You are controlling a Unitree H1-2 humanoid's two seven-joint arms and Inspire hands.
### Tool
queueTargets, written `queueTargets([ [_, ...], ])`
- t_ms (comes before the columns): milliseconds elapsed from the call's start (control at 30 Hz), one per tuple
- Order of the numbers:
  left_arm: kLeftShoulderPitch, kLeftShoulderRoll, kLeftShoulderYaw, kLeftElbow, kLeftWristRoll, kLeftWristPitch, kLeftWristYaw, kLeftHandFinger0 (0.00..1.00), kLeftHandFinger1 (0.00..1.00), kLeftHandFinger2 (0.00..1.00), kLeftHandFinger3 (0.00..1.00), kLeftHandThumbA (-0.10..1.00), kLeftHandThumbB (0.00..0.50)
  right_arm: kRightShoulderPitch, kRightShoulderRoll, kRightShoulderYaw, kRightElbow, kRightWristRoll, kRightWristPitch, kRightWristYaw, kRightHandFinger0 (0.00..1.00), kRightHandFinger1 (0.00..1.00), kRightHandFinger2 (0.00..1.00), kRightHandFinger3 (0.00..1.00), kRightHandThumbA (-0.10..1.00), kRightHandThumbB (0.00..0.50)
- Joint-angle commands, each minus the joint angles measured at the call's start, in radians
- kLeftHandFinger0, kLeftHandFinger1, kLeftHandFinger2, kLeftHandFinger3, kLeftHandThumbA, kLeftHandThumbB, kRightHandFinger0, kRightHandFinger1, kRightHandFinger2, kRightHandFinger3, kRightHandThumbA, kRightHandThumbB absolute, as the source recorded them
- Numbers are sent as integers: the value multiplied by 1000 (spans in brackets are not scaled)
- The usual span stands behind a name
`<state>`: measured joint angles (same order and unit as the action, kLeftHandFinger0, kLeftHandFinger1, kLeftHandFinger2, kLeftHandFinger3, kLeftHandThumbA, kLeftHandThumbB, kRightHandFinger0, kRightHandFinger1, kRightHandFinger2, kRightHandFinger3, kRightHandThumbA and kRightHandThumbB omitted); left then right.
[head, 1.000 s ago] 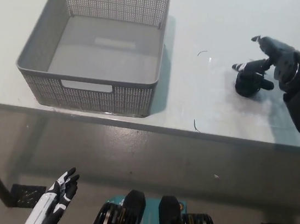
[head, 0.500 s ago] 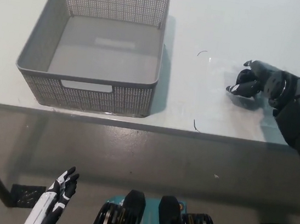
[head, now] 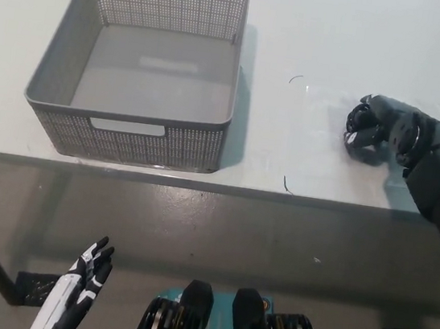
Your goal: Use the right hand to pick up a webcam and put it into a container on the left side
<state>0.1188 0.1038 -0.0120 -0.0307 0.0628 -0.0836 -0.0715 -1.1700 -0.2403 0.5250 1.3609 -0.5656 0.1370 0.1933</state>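
Observation:
The black webcam (head: 363, 148) lies on the white table (head: 326, 32) at the right, mostly hidden under my black right hand (head: 386, 125). That hand's fingers are curled down around the webcam, which still rests on the tabletop. A grey perforated basket (head: 129, 113) stands on the left part of the table, and nothing shows inside it. My white left hand (head: 74, 289) hangs at the lower left, below the table's edge, with its fingers apart.
The table's front edge (head: 217, 184) runs across the middle of the picture, with grey floor below it. A bare strip of tabletop separates the basket's right wall from the webcam.
My right hand has come down from above the webcam and its fingers have closed around it. The left hand has risen slightly.

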Motion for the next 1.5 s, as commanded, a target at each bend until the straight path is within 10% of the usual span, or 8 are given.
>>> queueTargets([
  [0, -25, 3, 8, -7, 2, -36, 14, 1000, 1000, 1000, 1000, 873, 79, 3, -11, -4, 17, 3, -43, -59, 329, 485, 608, 759, -100, 162],
  [33, -28, 5, 9, -6, 1, -34, 11, 1000, 1000, 1000, 1000, 884, 77, 7, -16, -18, 10, 13, -57, -108, 25, 178, 359, 472, -100, 166],
  [67, -29, 5, 9, -6, 1, -34, 10, 1000, 1000, 1000, 1000, 886, 77, 12, -19, -30, 5, 23, -74, -141, 5, 178, 388, 456, -100, 173],
  [133, -27, 3, 10, -7, 0, -32, 11, 1000, 1000, 1000, 1000, 888, 71, 18, -23, -58, 2, 42, -106, -189, 91, 547, 874, 717, -100, 162],
  [267, -22, 3, 12, -6, -3, -38, 8, 1000, 1000, 1000, 1000, 882, 29, 29, -26, -100, -2, 62, -150, -237, 99, 624, 968, 870, -100, 197],
  [600, -31, 0, 18, -1, 5, -38, 16, 1000, 1000, 1000, 1000, 895, 0, -10, -39, -171, -45, 83, -245, -378, 0, 445, 834, 846, -100, 210],
  [1467, -24, 13, -4, 46, 30, -55, 0, 1000, 1000, 1000, 1000, 876, 24, -209, 60, -242, -623, 93, -58, -222, 6, 556, 896, 991, -100, 176],
])
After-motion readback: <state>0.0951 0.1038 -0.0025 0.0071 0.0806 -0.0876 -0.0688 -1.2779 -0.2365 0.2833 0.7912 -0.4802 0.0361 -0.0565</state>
